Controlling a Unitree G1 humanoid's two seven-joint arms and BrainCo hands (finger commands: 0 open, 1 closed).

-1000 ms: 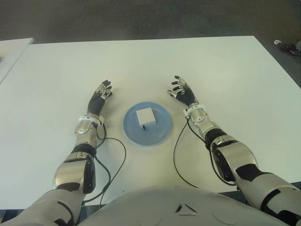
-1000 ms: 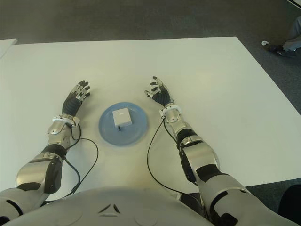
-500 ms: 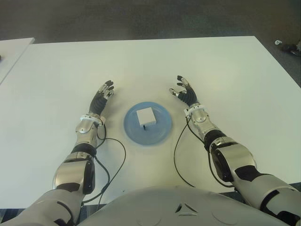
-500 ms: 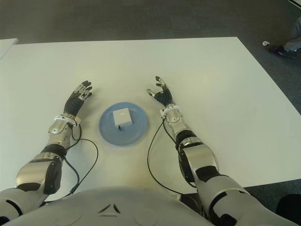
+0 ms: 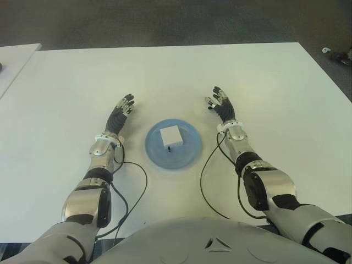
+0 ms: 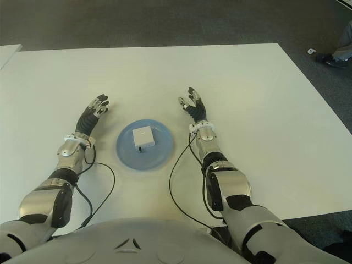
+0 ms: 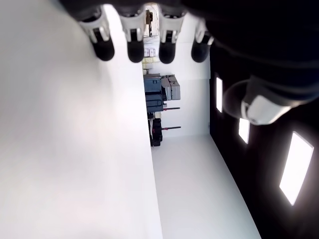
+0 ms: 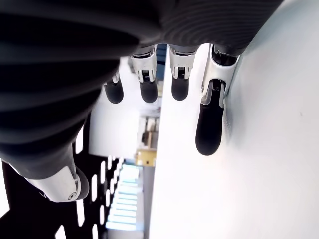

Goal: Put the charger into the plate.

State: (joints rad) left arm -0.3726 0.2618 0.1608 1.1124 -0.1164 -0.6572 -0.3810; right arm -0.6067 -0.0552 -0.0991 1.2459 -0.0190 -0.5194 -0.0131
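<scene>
The white square charger (image 5: 169, 135) lies in the middle of the round blue plate (image 5: 187, 155) on the white table, between my two hands. My left hand (image 5: 121, 112) shows to the left of the plate with its fingers stretched out and nothing in them. To the right of the plate is my right hand (image 5: 221, 105), fingers spread and empty. In the right wrist view the fingertips (image 8: 209, 129) extend along the bare tabletop with nothing between them. The left wrist view shows straight fingertips (image 7: 135, 50) too.
Black cables (image 5: 206, 181) trail from both wrists across the white table (image 5: 264, 82) toward my body. A second white table edge (image 5: 14, 60) shows at the far left. Dark floor lies beyond the far edge, and a shoe (image 6: 324, 56) at the far right.
My right hand has turned and drawn slightly rightward, away from the plate. My left hand has shifted a little rightward. The charger stays in the plate.
</scene>
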